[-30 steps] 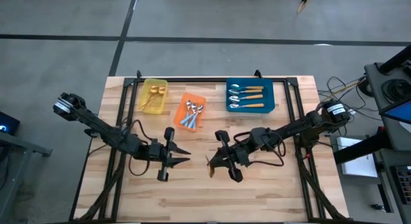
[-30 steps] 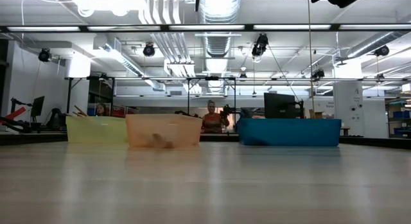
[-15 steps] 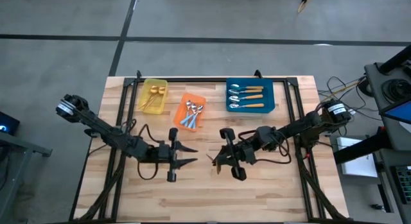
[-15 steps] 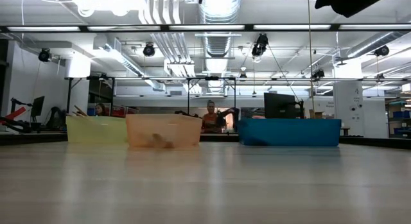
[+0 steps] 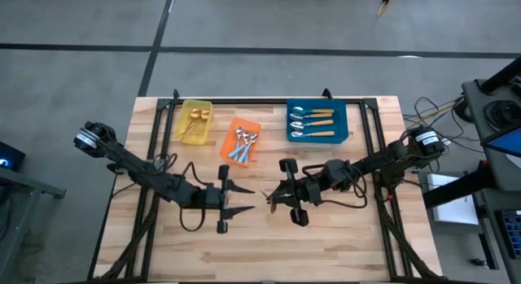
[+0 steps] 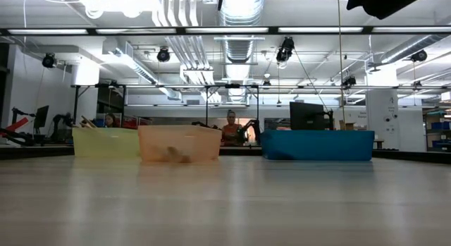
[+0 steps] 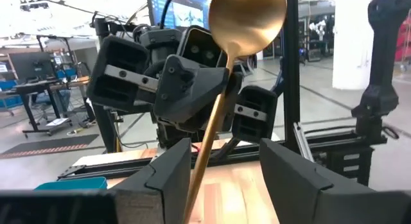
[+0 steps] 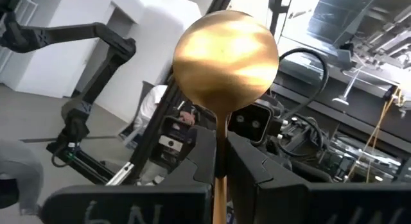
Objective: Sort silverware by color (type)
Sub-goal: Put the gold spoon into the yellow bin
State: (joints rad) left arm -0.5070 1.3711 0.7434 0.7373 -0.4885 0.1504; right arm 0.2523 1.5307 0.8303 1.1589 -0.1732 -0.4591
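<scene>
a: how many bins?
b: three. yellow bin has gold spoons, orange bin blue-handled spoons, blue bin four orange-handled spoons.
a: jaws?
b: right gripper clenched on a gold spoon; left gripper released, spoon ahead of its jaws.

A robotics lab: exposed ceiling ducts, monitors, workbenches.

A wooden table carries a yellow bin, an orange bin and a blue bin.
</scene>
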